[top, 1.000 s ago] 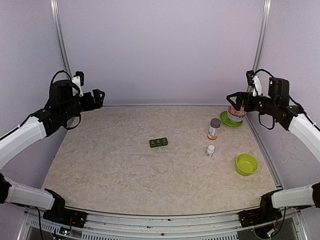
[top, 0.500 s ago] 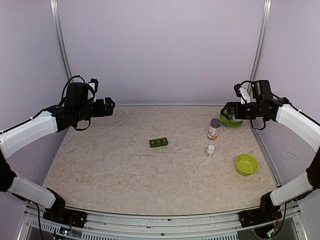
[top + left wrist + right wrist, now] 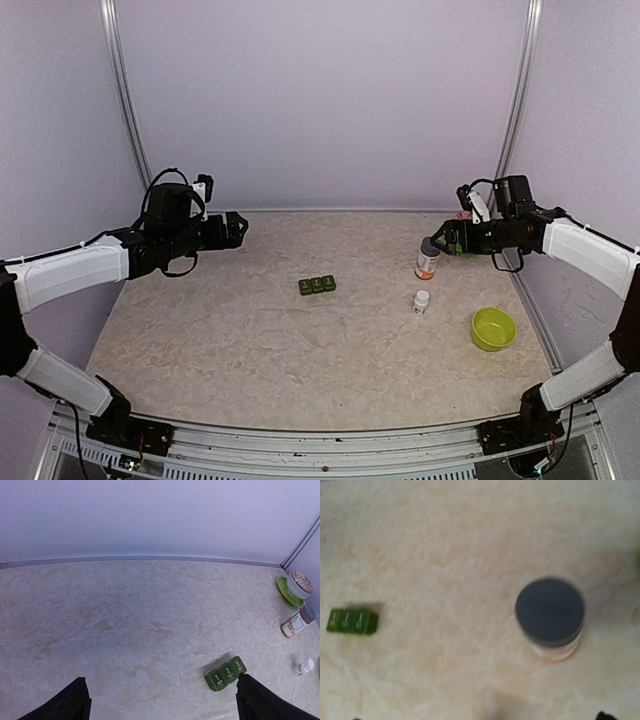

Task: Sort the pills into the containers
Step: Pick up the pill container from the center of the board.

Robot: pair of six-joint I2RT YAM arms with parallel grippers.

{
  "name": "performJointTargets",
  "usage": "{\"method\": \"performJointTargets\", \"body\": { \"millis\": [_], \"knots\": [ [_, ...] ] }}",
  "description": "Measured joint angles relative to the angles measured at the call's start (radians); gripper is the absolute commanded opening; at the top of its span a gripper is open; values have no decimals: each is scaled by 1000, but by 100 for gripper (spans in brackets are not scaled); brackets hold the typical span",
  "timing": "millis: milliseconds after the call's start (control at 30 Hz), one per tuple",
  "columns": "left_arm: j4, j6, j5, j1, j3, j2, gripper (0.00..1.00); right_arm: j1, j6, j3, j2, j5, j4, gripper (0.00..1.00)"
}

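A green pill organizer with three numbered compartments lies shut at mid-table, also seen in the left wrist view and the right wrist view. An orange pill bottle with a grey cap stands at the right. A small white bottle stands just in front of it. No loose pills show. My left gripper hovers open over the back left, to the left of the organizer. My right gripper hangs open just above and behind the orange bottle, holding nothing.
A lime green bowl sits near the right front. A green saucer carrying a small patterned dish stands at the back right corner, mostly hidden behind my right gripper in the top view. Walls close in the back and both sides.
Both arms have swung inward: the left gripper moved right along the back, and the right gripper moved left from the saucer to above the orange bottle. Nothing on the table moved.
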Motion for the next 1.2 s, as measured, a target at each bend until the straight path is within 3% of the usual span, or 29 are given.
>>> {"method": "performJointTargets", "body": {
  "millis": [267,567,733,933,1200],
  "knots": [
    [26,106,7,-114,0,64,99,87,-39,-21,30,11,14,100],
    [33,182,68,-130,0,144,99,225,-112,-21,102,6,66,95],
    [56,192,103,-132,0,172,99,261,-111,65,226,-60,82,90],
    [68,183,139,-132,0,210,99,305,-127,209,376,-127,99,91],
    [73,141,168,-132,0,222,99,377,-273,402,564,-207,92,94]
  ]
}}
